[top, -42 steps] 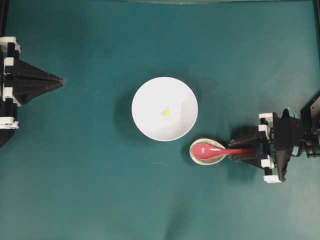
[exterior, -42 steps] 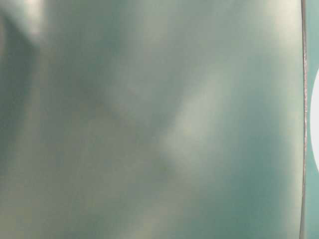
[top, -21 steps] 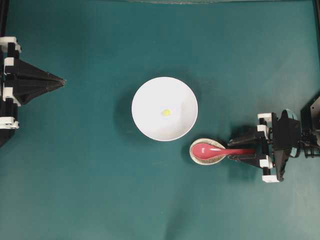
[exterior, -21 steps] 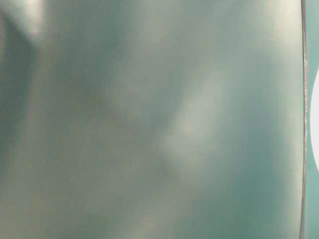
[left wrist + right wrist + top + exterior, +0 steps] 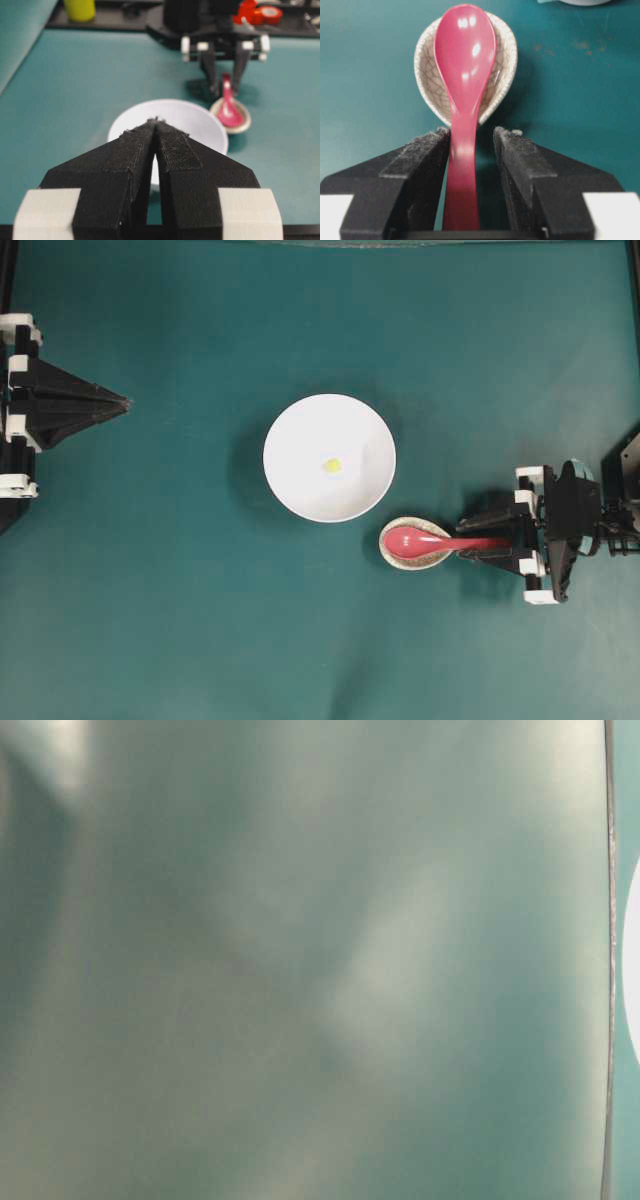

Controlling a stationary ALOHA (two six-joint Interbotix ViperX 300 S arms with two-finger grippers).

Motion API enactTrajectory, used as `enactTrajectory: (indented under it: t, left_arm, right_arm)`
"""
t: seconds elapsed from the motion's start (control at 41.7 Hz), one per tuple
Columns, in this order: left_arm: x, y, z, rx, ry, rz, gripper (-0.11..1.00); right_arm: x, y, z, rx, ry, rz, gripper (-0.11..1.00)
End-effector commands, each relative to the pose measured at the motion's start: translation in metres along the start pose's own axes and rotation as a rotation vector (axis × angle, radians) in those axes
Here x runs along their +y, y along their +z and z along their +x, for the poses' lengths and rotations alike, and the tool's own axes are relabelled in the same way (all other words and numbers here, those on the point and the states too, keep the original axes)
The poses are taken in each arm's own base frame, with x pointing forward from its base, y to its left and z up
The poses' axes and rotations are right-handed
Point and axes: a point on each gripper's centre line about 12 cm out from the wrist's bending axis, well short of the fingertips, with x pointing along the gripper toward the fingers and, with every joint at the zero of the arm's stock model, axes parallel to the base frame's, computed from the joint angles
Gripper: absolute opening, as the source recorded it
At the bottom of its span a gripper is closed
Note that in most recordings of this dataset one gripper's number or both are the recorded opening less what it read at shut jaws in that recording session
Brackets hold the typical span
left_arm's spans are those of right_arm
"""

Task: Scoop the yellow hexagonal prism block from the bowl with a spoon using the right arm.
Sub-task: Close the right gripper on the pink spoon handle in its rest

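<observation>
Early stage by my read: nothing is scooped yet. The yellow hexagonal prism block (image 5: 332, 465) lies loose near the middle of the bowl (image 5: 290, 440), which sits about mid-tabletop. The spoon (image 5: 464, 85) rests with its scoop in the speckled spoon rest (image 5: 504, 65), just beside the bowl on the side toward the right edge, handle pointing at that edge. My right gripper (image 5: 471, 150) straddles the handle, fingers apart; one pad looks against the handle, a gap shows on the other side, so no clamp yet. Left gripper (image 5: 156, 131) sits at the left edge, fingers together, holding nothing. Left to do: close on the handle, lift, carry to the bowl, scoop the block.
</observation>
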Motion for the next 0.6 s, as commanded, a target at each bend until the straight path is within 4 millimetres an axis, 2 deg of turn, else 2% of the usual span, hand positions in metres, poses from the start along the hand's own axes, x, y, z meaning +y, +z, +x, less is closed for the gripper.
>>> enactTrajectory:
  t: [0.0,0.576]
  left_arm:
    - [0.0,0.0036,0.0016,-0.008,0.0,0.002,0.0]
    - [0.0003,0.0035,0.0018,-0.008,0.001,0.001,0.0]
  right_arm:
    - [0.0021,0.0025,0.0011,-0.015,0.005,0.003,0.46]
    - [0.0011,0.0038,-0.0002,-0.037,0.006,-0.002,0.46]
